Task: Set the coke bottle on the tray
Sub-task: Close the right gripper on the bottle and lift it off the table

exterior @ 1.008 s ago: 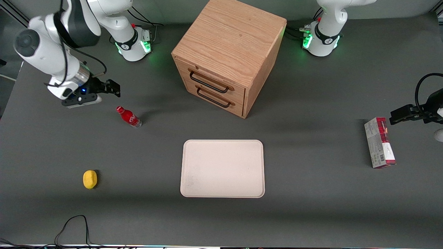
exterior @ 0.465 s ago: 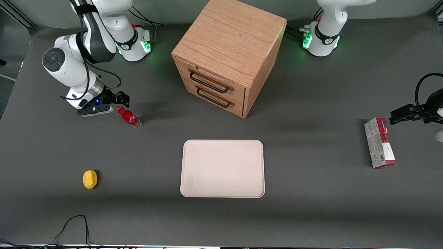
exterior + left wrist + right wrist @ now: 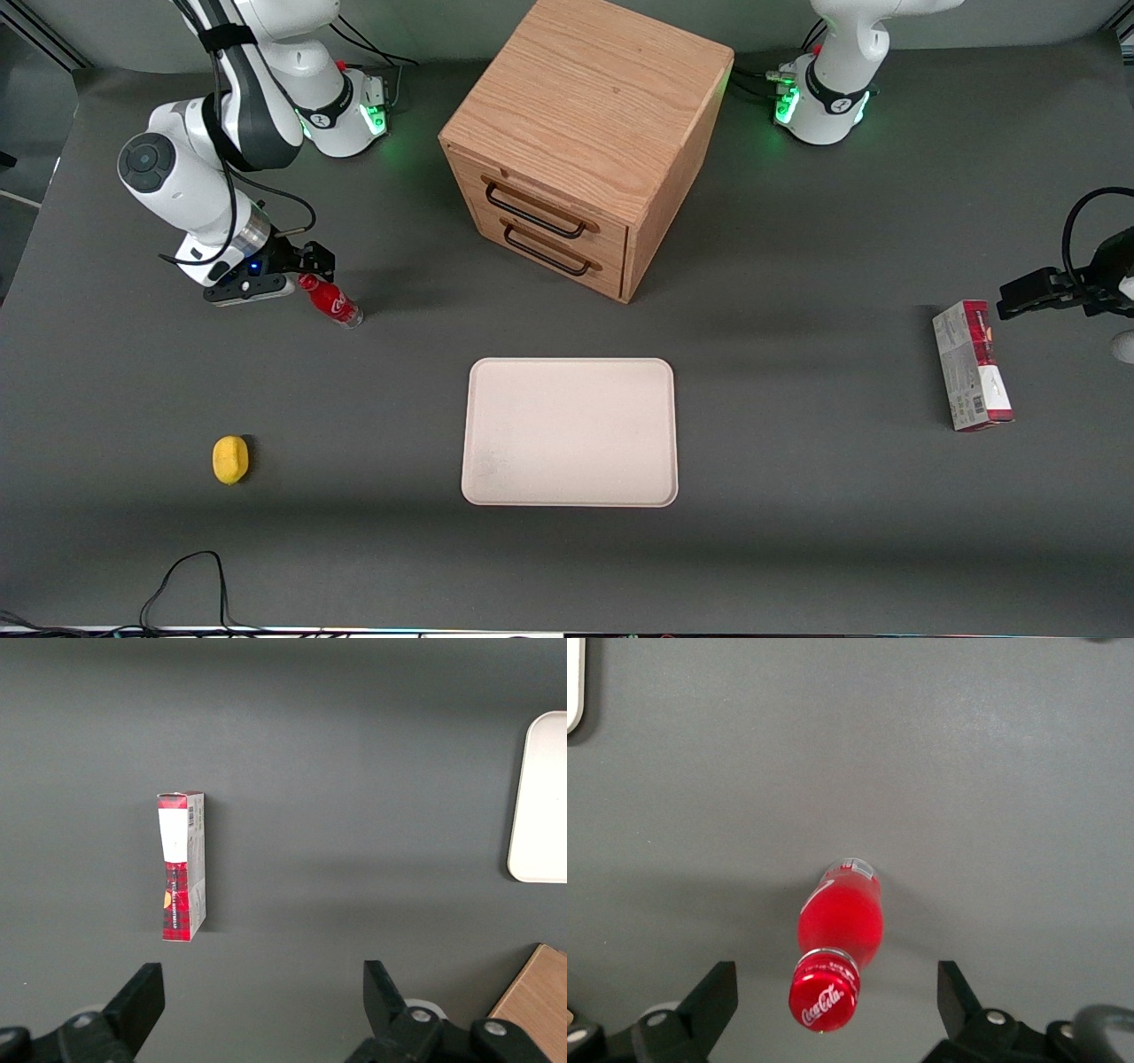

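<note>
The coke bottle (image 3: 331, 301), small and red with a red cap, stands upright on the dark table toward the working arm's end. My gripper (image 3: 306, 266) hangs right over the bottle's cap, a little farther from the front camera than the bottle's base. In the right wrist view the cap (image 3: 825, 1001) sits between my open fingers (image 3: 713, 1001), with clear gaps on both sides, and the gripper (image 3: 835, 1010) holds nothing. The cream-white tray (image 3: 570, 431) lies flat near the table's middle, nearer the front camera than the cabinet, with nothing on it.
A wooden drawer cabinet (image 3: 585, 142) stands above the tray in the front view. A yellow lemon-like object (image 3: 230, 460) lies nearer the front camera than the bottle. A red-and-white carton box (image 3: 972, 365) lies toward the parked arm's end and also shows in the left wrist view (image 3: 182, 865).
My gripper has lowered toward the bottle, ending over its cap. The bottle and tray have not moved.
</note>
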Motion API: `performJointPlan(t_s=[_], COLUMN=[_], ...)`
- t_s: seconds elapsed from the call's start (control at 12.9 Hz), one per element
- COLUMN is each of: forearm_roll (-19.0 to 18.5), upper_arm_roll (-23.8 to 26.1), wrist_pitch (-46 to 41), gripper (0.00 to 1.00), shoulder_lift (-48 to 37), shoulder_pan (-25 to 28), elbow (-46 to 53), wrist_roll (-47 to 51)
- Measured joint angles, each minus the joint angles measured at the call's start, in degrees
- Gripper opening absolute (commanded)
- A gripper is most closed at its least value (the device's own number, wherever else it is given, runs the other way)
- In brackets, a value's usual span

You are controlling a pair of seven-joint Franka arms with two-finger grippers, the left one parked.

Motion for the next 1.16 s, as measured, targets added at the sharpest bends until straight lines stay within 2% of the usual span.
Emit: performJointPlan(t_s=[0.08,0.16,0.23,0.93,1.16], forearm_roll=[0.0,0.0,0.0,0.0,0.0], upper_arm_roll=[0.0,0.0,0.0,0.0,0.0], wrist_pitch=[0.1,0.1,0.1,-0.4,-11.5], gripper=[0.64,0.2,0.0,0.0,0.0], shoulder_lift=[0.1,0.1,0.1,0.0,-3.5], shoulder_pan=[0.0,0.0,0.0,0.0,0.0], elbow=[0.0,0.0,0.0,0.1,4.4], wrist_roll=[0.0,0.0,0.0,0.0,0.0])
